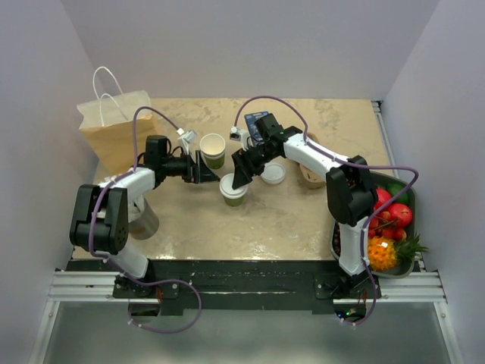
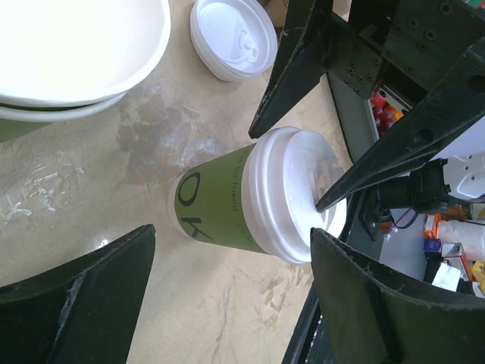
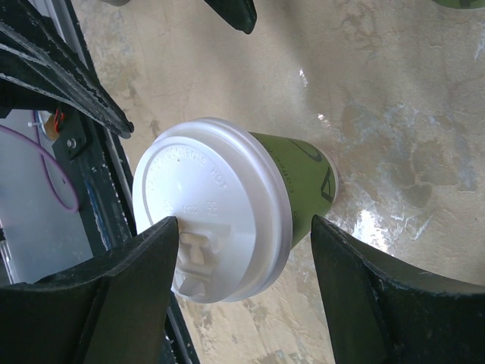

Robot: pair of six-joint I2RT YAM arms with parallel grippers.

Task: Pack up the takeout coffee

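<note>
The takeout coffee (image 1: 233, 189) stands upright mid-table, an olive-green cup with a white lid. In the left wrist view (image 2: 223, 206) it stands just beyond my open fingers. In the right wrist view its lid (image 3: 206, 205) fills the space between my fingers. My left gripper (image 1: 206, 173) (image 2: 233, 236) is open and empty, just left of the cup. My right gripper (image 1: 241, 176) (image 3: 244, 224) is open, its jaws straddling the lid from above, with one fingertip (image 2: 326, 199) at the lid's top.
A matching cup without a lid (image 1: 213, 149) (image 2: 76, 53) stands just behind. A stack of white lids (image 1: 273, 173) (image 2: 233, 38) lies to the right. A brown paper bag (image 1: 114, 129) stands at back left. A fruit tray (image 1: 409, 199) is at the right edge.
</note>
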